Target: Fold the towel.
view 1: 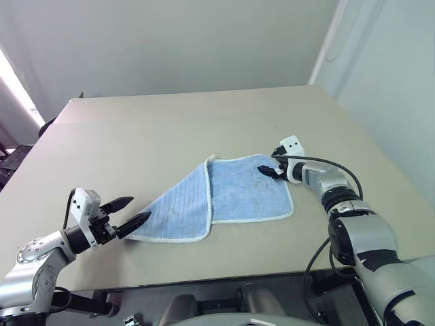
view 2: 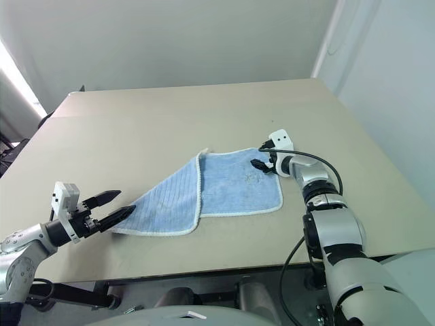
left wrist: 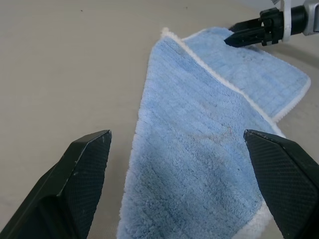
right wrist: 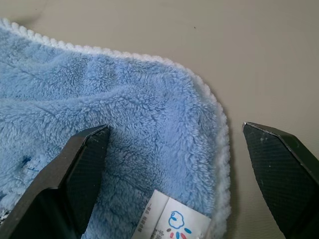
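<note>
Silver-grey jointed arms, black cables; black ridged fingers [left wrist: 79,184]; white camera block [view 1: 85,204] at each wrist.

1 towel [view 1: 224,197] is counted, light blue with white edging, on 1 table [view 1: 170,129]. On the towel, 1 white tag [right wrist: 172,223] is seen, and 1 folded-over flap [view 1: 178,210] is shown with its ribbed side up. 2 grippers are counted: 1 left gripper [view 1: 132,212] and 1 right gripper [view 1: 267,171], each with 2 black fingers spread apart.
</note>
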